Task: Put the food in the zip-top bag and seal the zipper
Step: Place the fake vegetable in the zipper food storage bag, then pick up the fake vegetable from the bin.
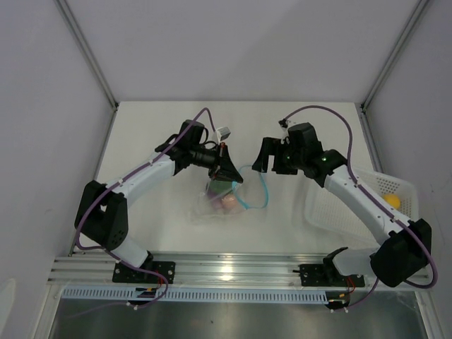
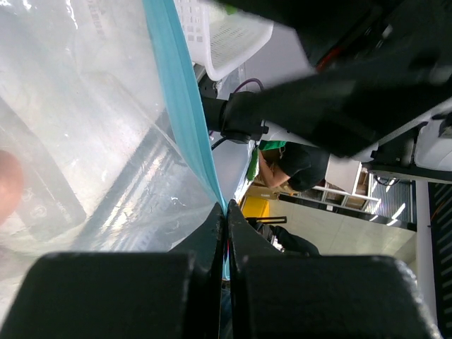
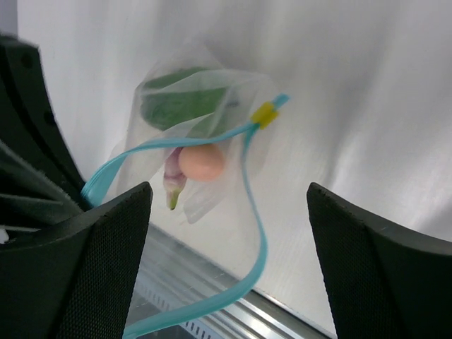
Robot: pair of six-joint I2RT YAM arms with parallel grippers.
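Left pincer (image 2: pixel 226 212): shut tight on the zipper (image 2: pixel 180 92), with the teal strip pinched between the fingers at their tips. The zip-top bag (image 2: pixel 85 141) is seen spreading away from that grip, clear film to the left of the strip in the wrist view.

Right pincer (image 3: pixel 227 187): fingers spread wide, nothing between them, held apart from the bag and to its right.

Bag position: near-centre of the counter (image 1: pixel 282 219), between the two arms, body just near of the left pincer. Whether it rests on the counter or hangs cannot be told.

Mouth is seen unsealed: the two teal strips are parted into a loop and joined at a small yellow slider (image 3: pixel 263 113).

Inside the bag, three pieces are made out:
- dark-green piece (image 3: pixel 180 102), at the top in the right wrist view
- pinkish piece (image 3: pixel 201 162), just below it
- purplish piece (image 3: pixel 173 180) with a green tip, touching the pinkish one

A white perforated basket (image 1: pixel 374 198) is placed at the right edge of the counter, under the right arm. A yellow piece (image 1: pixel 392 201) is seen inside it, well apart from the bag.
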